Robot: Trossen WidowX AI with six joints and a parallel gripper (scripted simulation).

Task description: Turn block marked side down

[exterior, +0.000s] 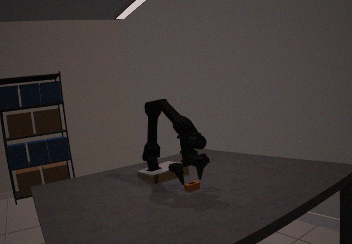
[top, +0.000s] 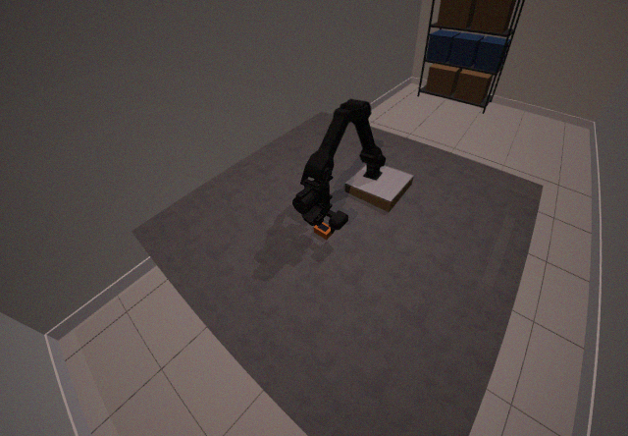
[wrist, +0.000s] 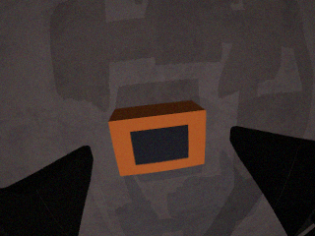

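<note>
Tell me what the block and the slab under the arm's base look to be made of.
Block: probably painted wood or plastic, matte; flat, even orange with no glossy highlight, so either fits. Its dark rectangle could be paint or an inlay.

Slab: possibly wood with a smooth pale top sheet; its sides are brown and the top is whitish, though no grain shows.

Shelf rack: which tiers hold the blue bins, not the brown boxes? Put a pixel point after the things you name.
In the exterior view, the top and third tiers of the rack point(top: 427, 61) point(exterior: 64, 119) hold blue bins point(top: 466, 50) point(exterior: 37, 152); the second and bottom hold brown boxes point(top: 474, 83) point(exterior: 47, 122).
</note>
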